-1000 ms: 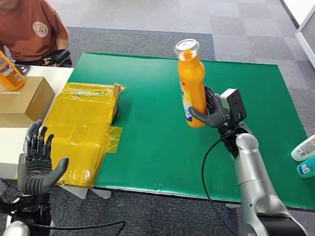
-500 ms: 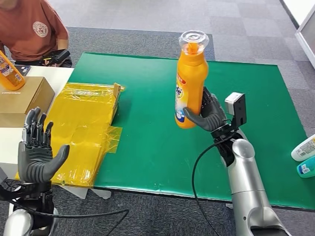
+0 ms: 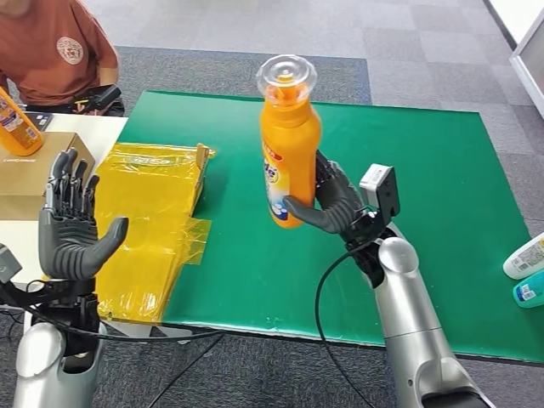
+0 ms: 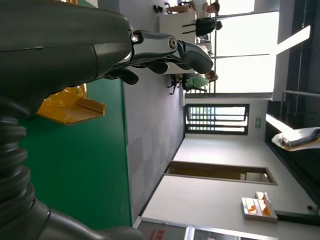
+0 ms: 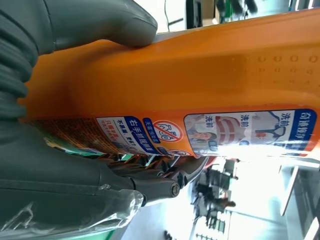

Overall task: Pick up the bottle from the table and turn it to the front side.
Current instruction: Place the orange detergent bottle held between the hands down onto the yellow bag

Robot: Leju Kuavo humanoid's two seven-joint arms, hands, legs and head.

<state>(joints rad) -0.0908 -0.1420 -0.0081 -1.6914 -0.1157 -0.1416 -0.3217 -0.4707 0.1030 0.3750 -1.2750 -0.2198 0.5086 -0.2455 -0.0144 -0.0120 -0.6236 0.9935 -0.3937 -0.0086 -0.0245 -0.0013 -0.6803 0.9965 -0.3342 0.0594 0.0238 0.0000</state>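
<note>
An orange bottle [image 3: 287,140] with a clear cap is held upright in the air over the green mat [image 3: 410,161], near its middle. My right hand [image 3: 327,202] grips its lower part, thumb in front and fingers behind. In the right wrist view the bottle [image 5: 211,85] runs across the picture with a blue and white label showing, my right hand [image 5: 75,150] wrapped around it. My left hand [image 3: 69,229] is raised above the yellow bags at the left, palm up and fingers spread, holding nothing. The left wrist view shows that hand [image 4: 113,45] with fingers extended.
Yellow plastic bags [image 3: 149,217] lie on the mat's left end. A cardboard box [image 3: 32,166] and another orange bottle [image 3: 16,123] stand on the white table at the left, where a person in a brown shirt [image 3: 54,47] sits. Two bottles [image 3: 527,272] lie at the right edge.
My right hand has carried the bottle leftward and toward me, bringing it more upright. My left hand has risen a little and moved slightly right.
</note>
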